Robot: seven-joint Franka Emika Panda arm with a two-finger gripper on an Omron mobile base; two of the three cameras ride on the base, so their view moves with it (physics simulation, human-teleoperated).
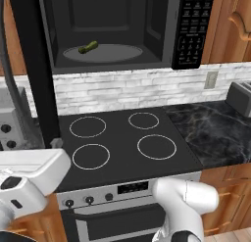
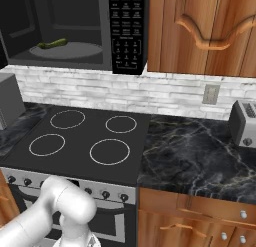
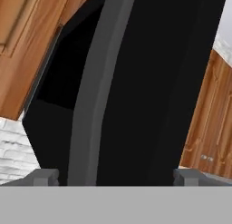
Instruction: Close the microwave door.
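Above your black stove [image 1: 122,138], the microwave door [image 1: 30,64] stands swung wide at the left. Your hand [image 3: 115,177] faces it close up, fingers [image 3: 43,177] spread, gripping nothing.

1. A small green vegetable [image 1: 88,47] lies on the round microwave plate [image 1: 115,54], toward its left side;
2. the black stovetop [image 1: 122,143] carries four ring burners [image 1: 157,146];
3. a grey toaster [image 2: 245,123] stands on the dark marble counter [image 2: 195,156];
4. a wall outlet [image 2: 211,94] sits on the white brick backsplash [image 2: 100,91];
5. wooden cabinets [image 2: 200,31] hang at the right.
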